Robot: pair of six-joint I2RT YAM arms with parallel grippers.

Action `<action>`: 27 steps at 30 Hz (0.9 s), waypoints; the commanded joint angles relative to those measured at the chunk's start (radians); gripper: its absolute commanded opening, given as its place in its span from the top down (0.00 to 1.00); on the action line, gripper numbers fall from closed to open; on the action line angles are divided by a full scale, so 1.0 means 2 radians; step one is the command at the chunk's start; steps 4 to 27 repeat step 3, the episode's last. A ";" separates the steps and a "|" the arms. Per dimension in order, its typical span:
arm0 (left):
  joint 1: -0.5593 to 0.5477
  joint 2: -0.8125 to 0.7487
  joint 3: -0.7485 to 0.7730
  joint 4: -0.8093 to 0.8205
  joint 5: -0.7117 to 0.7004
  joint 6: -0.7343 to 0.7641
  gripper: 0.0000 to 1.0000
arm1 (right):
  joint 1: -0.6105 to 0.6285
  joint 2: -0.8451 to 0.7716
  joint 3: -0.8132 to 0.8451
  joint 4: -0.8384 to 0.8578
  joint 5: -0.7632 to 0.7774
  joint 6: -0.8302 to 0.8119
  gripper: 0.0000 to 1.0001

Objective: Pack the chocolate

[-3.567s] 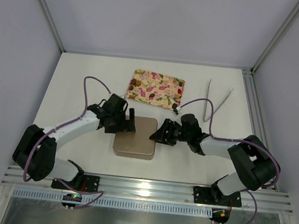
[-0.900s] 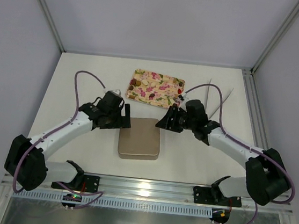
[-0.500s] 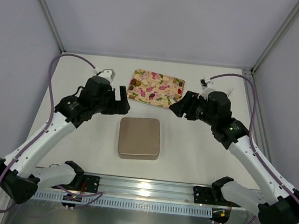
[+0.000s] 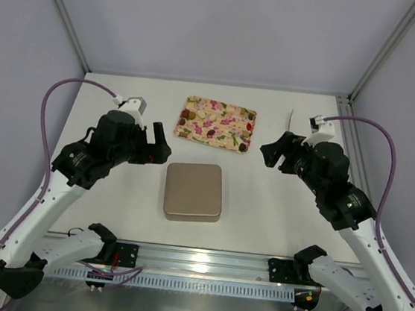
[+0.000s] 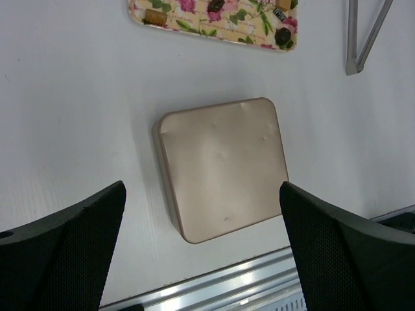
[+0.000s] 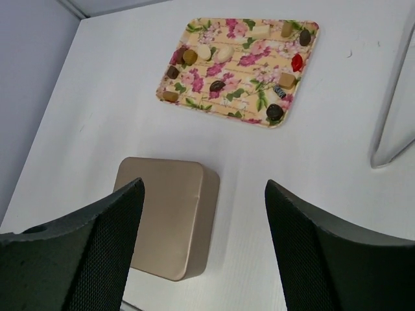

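The chocolates [image 6: 224,50] lie loose on a flowered tray [image 4: 217,123] at the far side of the worktop [image 4: 270,200]: small pieces, some pale and rounded, some dark and glossy, one red, a few caramel-coloured squares, scattered toward the tray's edges and ends. The tray is a flat rectangle with rounded corners and a printed pink-and-green pattern, its long axis running left to right, slightly skewed.

Just nearer than the tray, apart from it, sits the tin [image 4: 193,191], a square, low, champagne-coloured metal box with rounded corners and a matte lid bearing a few shallow dents. Its lid is on, so nothing of its inside shows; whether chocolates are within it cannot be told. That fits a box awaiting opening as well as one closed again after some filling, though pieces do remain on the tray.

To the right of the tray lie pale tongs [image 4: 293,119], long and slender, mostly hidden behind the right arm in the top view.

The left claw [image 4: 154,149] hangs up off the worktop to the left of the tin, the right claw [image 4: 276,154] to the tin's right and beyond it, near the tongs. Both stand spread wide and hold nothing. The tin lies between them, a little nearer the left one; the tray's right end and the tongs are nearer the right one.
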 commanded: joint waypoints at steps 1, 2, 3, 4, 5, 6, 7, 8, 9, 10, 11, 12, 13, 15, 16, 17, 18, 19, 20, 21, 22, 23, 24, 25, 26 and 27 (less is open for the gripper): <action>0.002 -0.006 0.003 -0.008 -0.001 0.006 0.02 | -0.001 -0.003 0.010 -0.011 0.029 -0.012 0.24; 0.002 -0.006 0.004 -0.009 -0.001 0.008 0.02 | -0.001 -0.004 0.010 -0.010 0.031 -0.012 0.24; 0.002 -0.006 0.004 -0.008 -0.002 0.010 0.02 | -0.002 -0.005 0.013 -0.007 0.033 -0.008 0.23; 0.002 -0.006 0.004 -0.008 -0.002 0.010 0.02 | -0.002 -0.005 0.013 -0.007 0.033 -0.008 0.23; 0.002 -0.006 0.004 -0.008 -0.002 0.010 0.02 | -0.002 -0.005 0.013 -0.007 0.033 -0.008 0.23; 0.002 -0.006 0.004 -0.008 -0.002 0.010 0.02 | -0.002 -0.005 0.013 -0.007 0.033 -0.008 0.23; 0.002 -0.006 0.004 -0.008 -0.002 0.010 0.02 | -0.002 -0.005 0.013 -0.007 0.033 -0.008 0.23; 0.002 -0.006 0.004 -0.008 -0.002 0.010 0.02 | -0.002 -0.005 0.013 -0.007 0.033 -0.008 0.23; 0.002 -0.006 0.004 -0.008 -0.002 0.010 0.02 | -0.002 -0.005 0.013 -0.007 0.033 -0.008 0.23; 0.002 -0.006 0.004 -0.008 -0.002 0.010 0.02 | -0.002 -0.005 0.013 -0.007 0.033 -0.008 0.23; 0.002 -0.006 0.004 -0.008 -0.002 0.010 0.02 | -0.002 -0.005 0.013 -0.007 0.033 -0.008 0.23; 0.002 -0.006 0.004 -0.008 -0.002 0.010 0.02 | -0.002 -0.005 0.013 -0.007 0.033 -0.008 0.23; 0.002 -0.006 0.004 -0.008 -0.002 0.010 0.02 | -0.002 -0.005 0.013 -0.007 0.033 -0.008 0.23; 0.002 -0.006 0.004 -0.008 -0.002 0.010 0.02 | -0.002 -0.005 0.013 -0.007 0.033 -0.008 0.23; 0.002 -0.006 0.004 -0.008 -0.002 0.010 0.02 | -0.002 -0.005 0.013 -0.007 0.033 -0.008 0.23; 0.002 -0.006 0.004 -0.008 -0.002 0.010 0.02 | -0.002 -0.005 0.013 -0.007 0.033 -0.008 0.23; 0.002 -0.006 0.004 -0.008 -0.002 0.010 0.02 | -0.002 -0.005 0.013 -0.007 0.033 -0.008 0.23; 0.002 -0.006 0.004 -0.008 -0.002 0.010 0.02 | -0.002 -0.005 0.013 -0.007 0.033 -0.008 0.23; 0.002 -0.006 0.004 -0.008 -0.002 0.010 0.02 | -0.002 -0.005 0.013 -0.007 0.033 -0.008 0.23; 0.002 -0.006 0.004 -0.008 -0.002 0.010 0.02 | -0.002 -0.005 0.013 -0.007 0.033 -0.008 0.23; 0.002 -0.006 0.004 -0.008 -0.002 0.010 0.02 | -0.002 -0.005 0.013 -0.007 0.033 -0.008 0.23; 0.002 -0.006 0.004 -0.008 -0.002 0.010 0.02 | -0.002 -0.005 0.013 -0.007 0.033 -0.008 0.23; 0.002 -0.006 0.004 -0.008 -0.002 0.010 0.02 | -0.002 -0.005 0.013 -0.007 0.033 -0.008 0.23; 0.002 -0.006 0.004 -0.008 -0.002 0.010 0.02 | -0.002 -0.005 0.013 -0.007 0.033 -0.008 0.23; 0.002 -0.006 0.004 -0.008 -0.002 0.010 0.02 | -0.002 -0.005 0.013 -0.007 0.033 -0.008 0.23; 0.002 -0.006 0.004 -0.008 -0.002 0.010 0.02 | -0.002 -0.005 0.013 -0.007 0.033 -0.008 0.23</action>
